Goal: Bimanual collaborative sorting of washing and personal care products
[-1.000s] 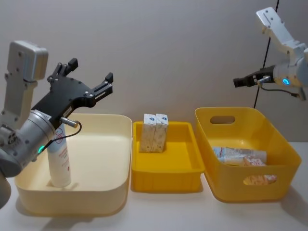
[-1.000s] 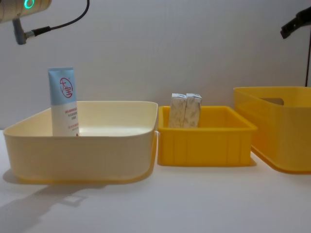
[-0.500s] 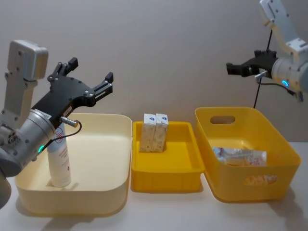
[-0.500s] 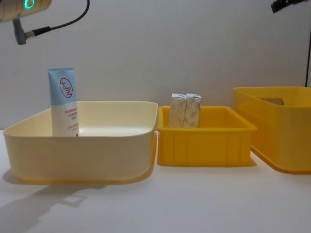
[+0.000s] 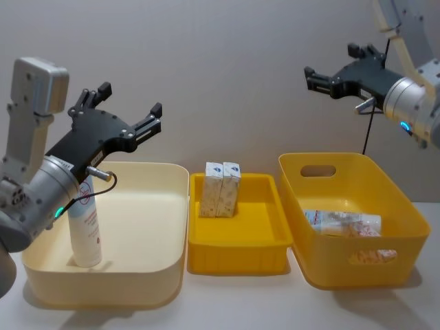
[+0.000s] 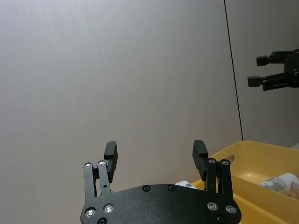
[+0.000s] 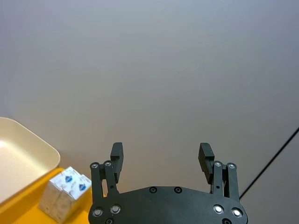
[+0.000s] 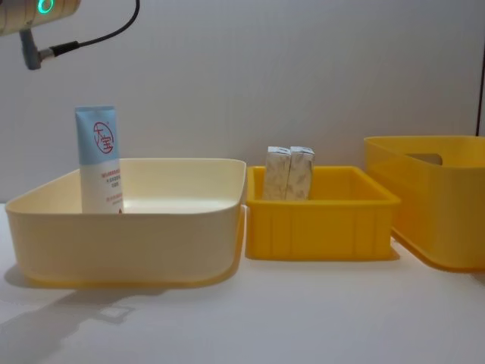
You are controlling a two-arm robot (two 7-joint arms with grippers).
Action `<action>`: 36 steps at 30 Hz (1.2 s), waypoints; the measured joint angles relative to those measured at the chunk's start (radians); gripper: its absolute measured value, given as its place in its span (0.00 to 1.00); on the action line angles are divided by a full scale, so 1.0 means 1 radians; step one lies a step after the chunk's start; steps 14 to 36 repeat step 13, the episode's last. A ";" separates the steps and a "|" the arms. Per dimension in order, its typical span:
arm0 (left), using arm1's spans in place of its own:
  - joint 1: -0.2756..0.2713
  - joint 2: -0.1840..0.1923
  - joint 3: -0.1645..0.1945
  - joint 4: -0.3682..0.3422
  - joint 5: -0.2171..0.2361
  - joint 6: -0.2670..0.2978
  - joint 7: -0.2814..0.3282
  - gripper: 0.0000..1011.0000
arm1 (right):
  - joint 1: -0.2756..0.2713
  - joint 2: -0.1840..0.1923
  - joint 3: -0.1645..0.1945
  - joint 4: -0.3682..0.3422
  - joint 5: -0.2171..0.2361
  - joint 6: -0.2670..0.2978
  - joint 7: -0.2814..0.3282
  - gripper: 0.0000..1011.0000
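While both arms hang raised above the bins, we read the head view first: our left hand (image 5: 127, 110) gapes wide and empty, and the white tube (image 5: 85, 230) stands upright just below it in the cream bin (image 5: 155, 278). Our right hand (image 5: 330, 74), also spread and empty, hovers high over the deep yellow bin (image 5: 405, 213), where more products (image 5: 340, 223) lie far beneath it. The two cream cartons (image 5: 221, 188) stand in the middle tray (image 5: 237, 260), between the hands and lower.

In both wrist views the fingers stand well apart.

From the chest view, we judge the tube light, soft-walled and smooth, best pinched mid-body; the cartons look light and crushable, best held across their broad faces.
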 joint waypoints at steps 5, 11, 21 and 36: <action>0.000 0.000 0.000 0.000 0.000 0.000 0.000 0.99 | -0.046 0.005 0.009 -0.078 0.006 -0.041 0.003 0.99; 0.000 0.000 0.000 0.000 0.000 0.000 0.000 0.99 | -0.082 0.009 0.017 -0.141 0.009 -0.072 0.006 0.99; 0.000 0.000 0.000 0.000 0.000 0.000 0.000 0.99 | -0.087 0.010 0.018 -0.152 0.010 -0.077 0.007 0.99; 0.000 0.000 0.000 0.000 0.000 0.000 0.000 0.99 | -0.087 0.010 0.018 -0.152 0.010 -0.077 0.007 0.99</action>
